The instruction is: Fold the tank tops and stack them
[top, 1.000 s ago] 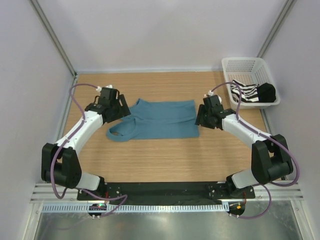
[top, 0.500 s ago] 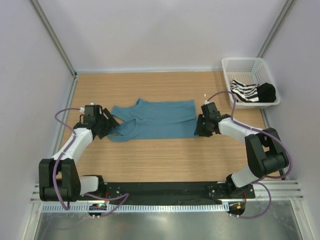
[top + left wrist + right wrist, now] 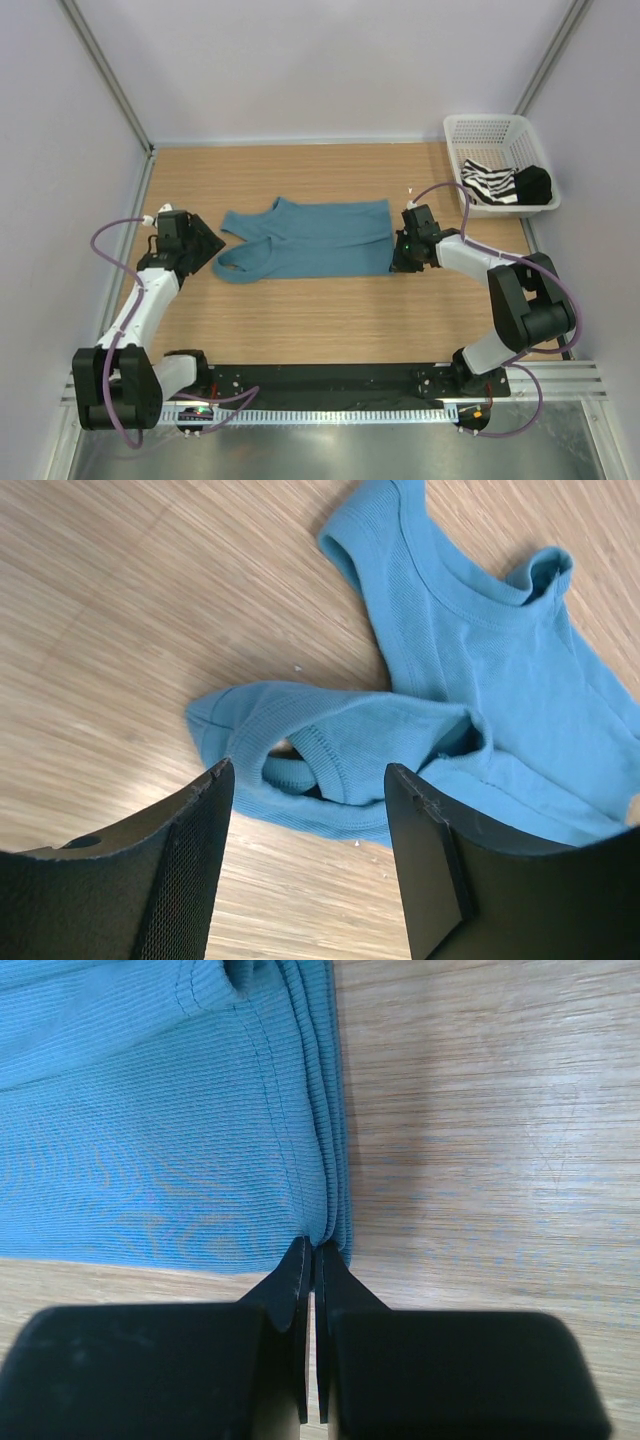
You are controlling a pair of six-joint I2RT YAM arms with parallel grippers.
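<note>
The teal-blue tank top [image 3: 480, 670] lies rumpled on the wooden counter [image 3: 120, 630], its looped strap [image 3: 300, 730] just beyond the gap between the wide-spread jaws.

- teal top [image 3: 150, 1110]: ribbed knit cloth, matt
- table [image 3: 100, 630]: wood grain, smooth, faint sheen
- basket [image 3: 490, 135]: white plastic mesh
- striped top [image 3: 488, 183]: probably cloth; too small
</note>
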